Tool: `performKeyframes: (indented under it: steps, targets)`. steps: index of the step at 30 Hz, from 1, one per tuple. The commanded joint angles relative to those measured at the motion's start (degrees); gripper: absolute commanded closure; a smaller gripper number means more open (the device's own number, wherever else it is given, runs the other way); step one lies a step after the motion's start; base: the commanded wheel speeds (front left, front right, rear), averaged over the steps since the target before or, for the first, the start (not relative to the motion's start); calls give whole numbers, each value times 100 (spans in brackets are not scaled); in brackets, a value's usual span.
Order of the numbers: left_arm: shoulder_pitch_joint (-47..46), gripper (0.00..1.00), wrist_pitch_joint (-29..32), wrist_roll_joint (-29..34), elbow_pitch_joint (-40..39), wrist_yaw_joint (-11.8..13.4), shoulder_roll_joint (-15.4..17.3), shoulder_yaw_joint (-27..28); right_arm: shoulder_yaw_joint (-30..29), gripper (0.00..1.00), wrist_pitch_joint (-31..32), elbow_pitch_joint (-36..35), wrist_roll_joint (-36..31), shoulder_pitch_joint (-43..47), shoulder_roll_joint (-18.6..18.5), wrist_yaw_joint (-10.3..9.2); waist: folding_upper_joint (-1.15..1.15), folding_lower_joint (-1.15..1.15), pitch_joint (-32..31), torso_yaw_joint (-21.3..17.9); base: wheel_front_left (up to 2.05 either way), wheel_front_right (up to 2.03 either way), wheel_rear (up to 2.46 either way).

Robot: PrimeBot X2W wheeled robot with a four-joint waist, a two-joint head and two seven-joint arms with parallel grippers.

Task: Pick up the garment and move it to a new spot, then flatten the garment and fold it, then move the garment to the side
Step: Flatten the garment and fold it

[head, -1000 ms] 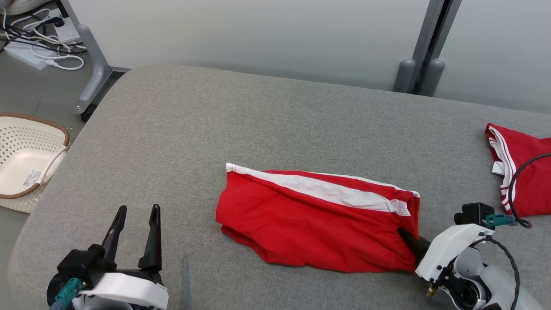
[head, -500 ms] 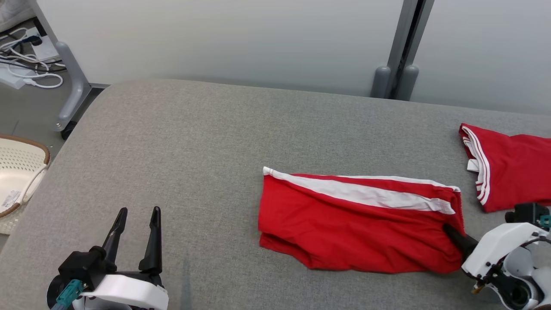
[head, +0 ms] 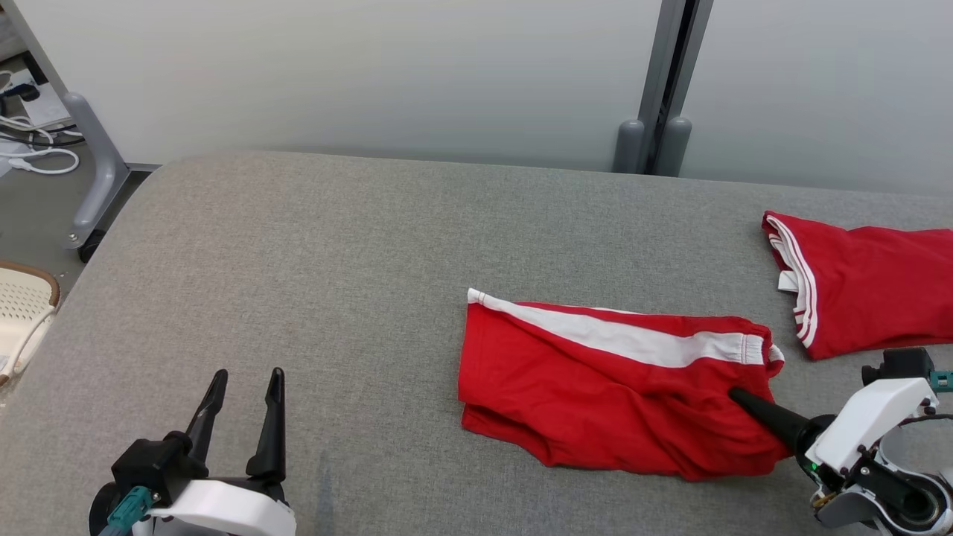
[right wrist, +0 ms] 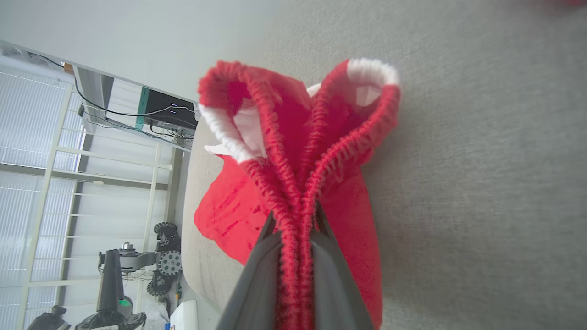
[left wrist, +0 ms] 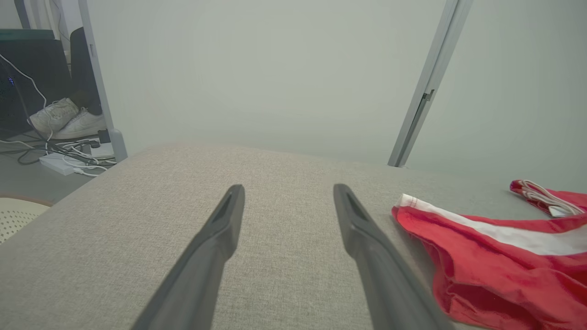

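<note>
- Head view: red shorts (head: 610, 394) are seen lying on the grey surface (head: 335, 260), right of centre and toward the near edge.
- Their long axis is laid left to right across that view, with the right end sloping slightly nearer. A white side stripe is carried along the far edge.
- The elastic waistband is pointed to the right and the leg hems to the left.
- The right tool (head: 733, 393) is clamped on the waistband, toward its near side. In the right wrist view the gathered band is seen pinched between the two dark fingers (right wrist: 257, 284), with loops of it bulging beyond the tips.
- The left tool (head: 246, 372) is held with its fingers spread apart over the surface at the lower left, well apart from the shorts.
- A second red garment (head: 871, 290) is laid at the far right, near the waistband end but not touching it.
- A pale basket (head: 22, 298) is partly seen beside the surface at the left.
</note>
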Motion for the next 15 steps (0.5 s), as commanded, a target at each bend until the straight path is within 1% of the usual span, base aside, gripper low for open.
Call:
performKeyframes:
  steps: [1,6,11,15]
  targets:
    - [-5,0,-17,-5,30,-30,7,-5,-101,100,78,-114,161,34,-7,6,0,0,-4,15,0,0,0]
    - [-44,0,-17,-26,119,-30,3,-18,-231,100,109,-506,495,117,118,8,0,0,-10,103,0,0,0]
    - [-89,0,-17,-37,190,-34,-6,-51,-145,100,111,-746,495,-36,266,9,0,0,-7,212,0,0,0]
    - [-121,0,-17,-61,222,-36,-15,-81,17,100,130,-689,348,-231,394,9,0,0,23,318,0,0,0]
